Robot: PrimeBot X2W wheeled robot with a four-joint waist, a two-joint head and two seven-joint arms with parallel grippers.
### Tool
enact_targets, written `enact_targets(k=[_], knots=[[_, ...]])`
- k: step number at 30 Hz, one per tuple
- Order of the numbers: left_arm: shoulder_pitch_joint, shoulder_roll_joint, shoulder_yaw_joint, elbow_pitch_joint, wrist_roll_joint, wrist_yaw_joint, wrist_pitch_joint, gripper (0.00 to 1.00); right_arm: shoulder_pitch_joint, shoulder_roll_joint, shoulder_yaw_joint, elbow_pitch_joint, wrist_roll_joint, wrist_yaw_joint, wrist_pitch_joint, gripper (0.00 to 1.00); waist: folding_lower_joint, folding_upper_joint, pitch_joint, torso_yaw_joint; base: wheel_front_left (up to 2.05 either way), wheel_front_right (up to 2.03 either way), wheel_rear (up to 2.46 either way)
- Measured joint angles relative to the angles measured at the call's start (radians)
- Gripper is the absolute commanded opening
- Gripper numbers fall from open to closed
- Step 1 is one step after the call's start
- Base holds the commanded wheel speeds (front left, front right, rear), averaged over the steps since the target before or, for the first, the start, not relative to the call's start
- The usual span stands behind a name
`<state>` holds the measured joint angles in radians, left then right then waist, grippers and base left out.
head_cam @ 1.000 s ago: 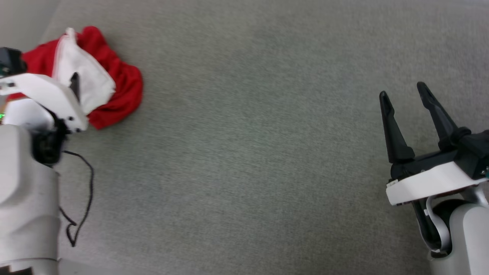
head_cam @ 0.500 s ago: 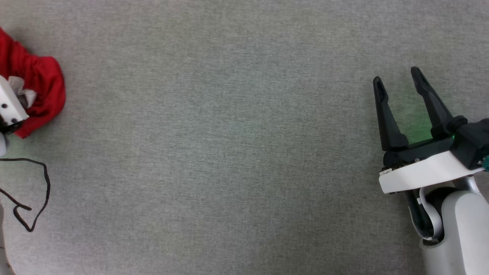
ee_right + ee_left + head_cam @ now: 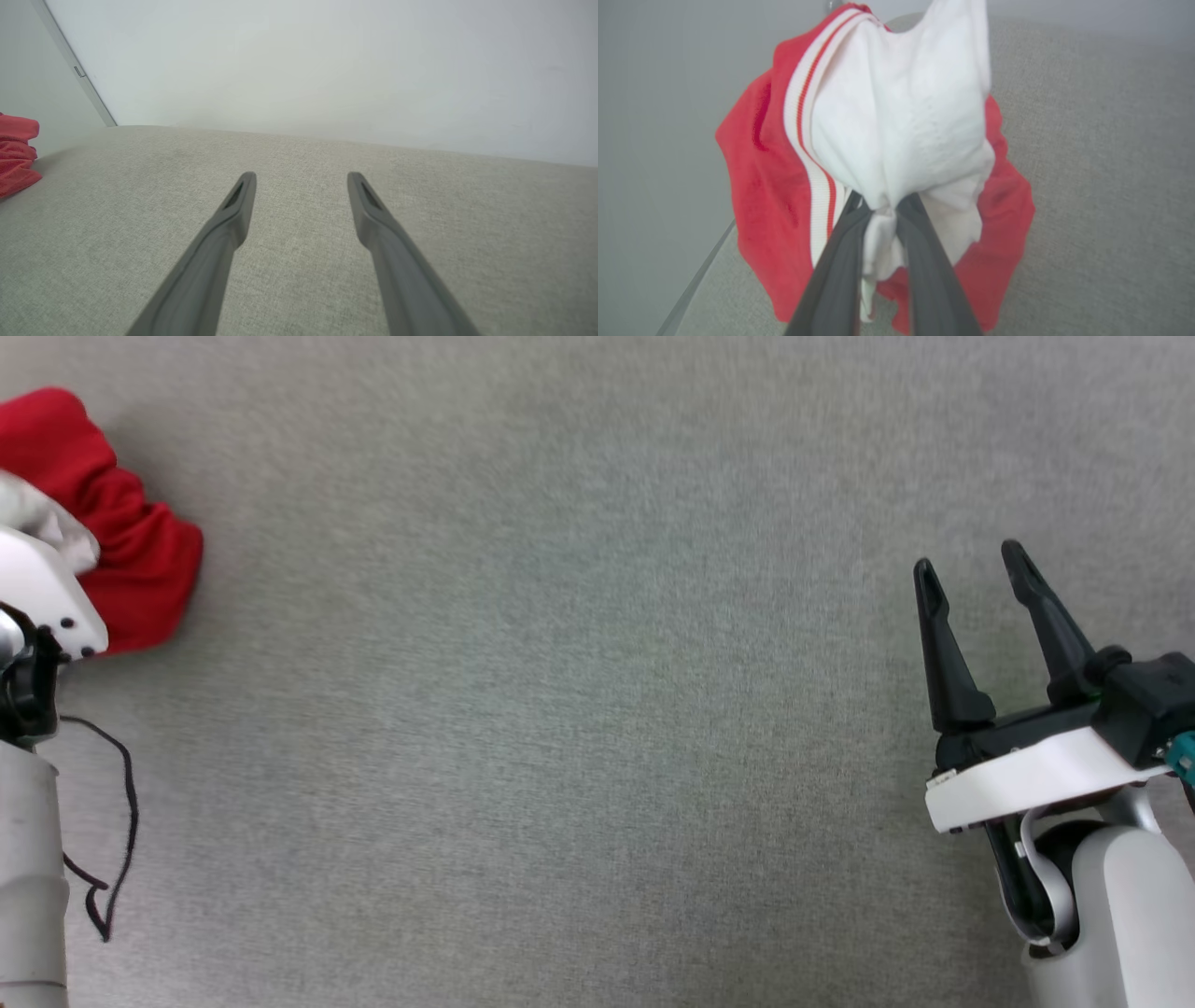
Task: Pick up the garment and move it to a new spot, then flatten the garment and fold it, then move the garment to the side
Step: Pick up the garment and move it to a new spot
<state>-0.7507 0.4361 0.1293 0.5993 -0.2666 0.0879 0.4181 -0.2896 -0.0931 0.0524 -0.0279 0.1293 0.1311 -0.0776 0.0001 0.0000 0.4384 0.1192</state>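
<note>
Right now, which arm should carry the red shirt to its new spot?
Left. The left claw is shut on the white part of the garment, bunching it. The right claw is open, far off over the grey surface, touching nothing.

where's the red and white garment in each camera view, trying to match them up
Head view: the garment is bunched at the far left edge, in the upper part, partly behind the left arm's white wrist housing.
Left wrist view: the garment sits in the centre, its white panel pinched by the left gripper.
Right wrist view: the garment is a red bit at the left edge, mid-height.
Shared landmark: the grey woven surface beneath it.
</note>
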Motion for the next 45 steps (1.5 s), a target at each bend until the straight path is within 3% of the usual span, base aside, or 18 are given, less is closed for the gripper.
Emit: enact_targets(k=[9, 15, 19, 27, 34, 38, 39, 41, 45], knots=[[-0.016, -0.053, -0.042, -0.042, 0.028, -0.019, -0.334, 0.0, 0.075, 0.023, -0.029, 0.001, 0.0, 0.0, 0.013, 1.0, -0.0001, 0.0, -0.155, 0.018, 0.0, 0.0, 0.0], [0.012, -0.118, -0.082, -0.1, 0.025, -0.044, -0.453, 0.0, 0.127, 0.035, -0.042, -0.001, 0.0, 0.0, 0.018, 1.0, -0.0002, 0.0, -0.252, -0.003, 0.0, 0.0, 0.0], [0.049, -0.167, -0.119, -0.141, 0.011, -0.075, -0.487, 0.0, 0.156, 0.039, -0.053, -0.005, 0.0, 0.0, 0.027, 1.0, -0.0002, 0.0, -0.294, -0.049, 0.0, 0.0, 0.0], [0.178, -0.352, -0.295, -0.203, -0.012, -0.134, -0.505, 0.0, 0.203, 0.04, -0.077, -0.028, 0.002, 0.0, 0.062, 1.0, -0.0002, 0.0, -0.354, -0.187, 0.0, 0.0, 0.0], [0.325, -0.386, -0.511, -0.148, -0.09, -0.163, -0.478, 0.0, 0.225, 0.04, -0.084, -0.038, 0.02, 0.0, 0.069, 1.0, -0.0002, 0.0, -0.361, -0.274, 0.0, 0.0, 0.0], [0.391, -0.387, -0.653, -0.113, -0.163, -0.153, -0.451, 0.0, 0.233, 0.04, -0.087, -0.037, 0.029, 0.0, 0.067, 1.0, -0.0002, 0.0001, -0.341, -0.289, 0.0, 0.0, 0.0], [0.401, -0.387, -0.676, -0.104, -0.17, -0.147, -0.447, 0.3, 0.233, 0.041, -0.086, -0.036, 0.03, 0.0, 0.066, 1.0, -0.0002, 0.0, -0.336, -0.288, 0.0, 0.0, 0.0], [0.414, -0.385, -0.721, -0.091, -0.19, -0.138, -0.448, 1.0, 0.232, 0.041, -0.088, -0.035, 0.035, 0.0, 0.06, 1.0, -0.0002, 0.0, -0.327, -0.284, 0.0, 0.0, 0.0], [0.412, -0.386, -0.785, -0.099, -0.204, -0.123, -0.501, 1.0, 0.228, 0.041, -0.091, -0.026, 0.039, 0.0, 0.056, 1.0, -0.0001, 0.0, -0.32, -0.264, 0.0, 0.0, 0.0]])
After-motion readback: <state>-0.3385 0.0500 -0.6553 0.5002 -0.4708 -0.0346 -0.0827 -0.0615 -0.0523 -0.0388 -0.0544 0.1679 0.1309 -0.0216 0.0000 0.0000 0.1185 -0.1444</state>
